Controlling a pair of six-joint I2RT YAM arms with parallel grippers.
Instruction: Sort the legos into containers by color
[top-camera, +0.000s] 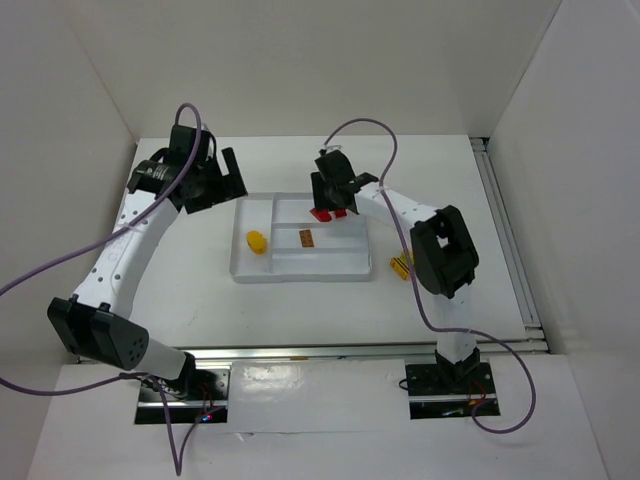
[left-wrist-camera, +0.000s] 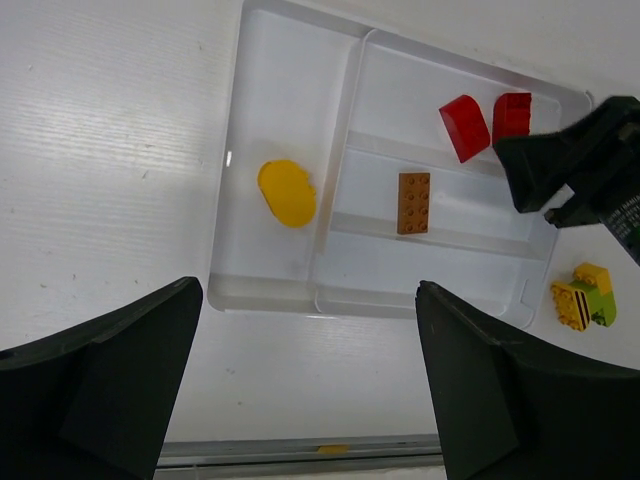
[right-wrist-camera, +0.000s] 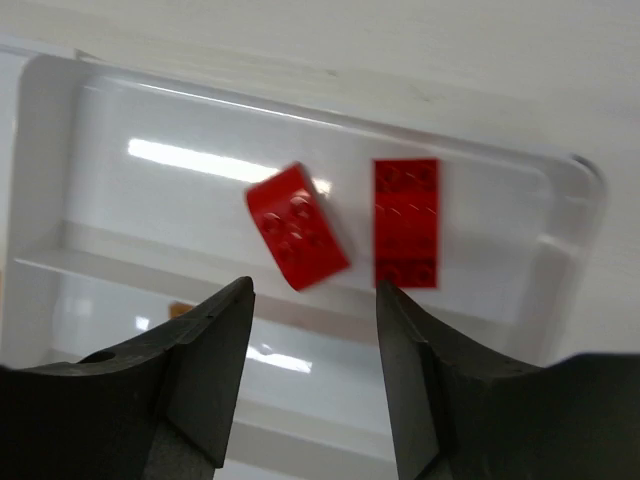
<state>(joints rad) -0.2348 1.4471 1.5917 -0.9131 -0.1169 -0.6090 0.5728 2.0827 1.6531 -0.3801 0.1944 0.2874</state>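
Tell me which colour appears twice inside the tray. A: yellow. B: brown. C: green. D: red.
D: a tilted red brick and a straight red brick share one compartment of the tray; the brown brick and yellow piece are single.

The scene is lit brightly and evenly from above, and the white surface (top-camera: 300, 312) is nearly washed out. Strips of glare are reflected on the tray (right-wrist-camera: 150, 210) floor. One red brick (right-wrist-camera: 297, 240) is smeared by motion blur. The right claw (right-wrist-camera: 315, 295) is rendered dark and soft-edged.
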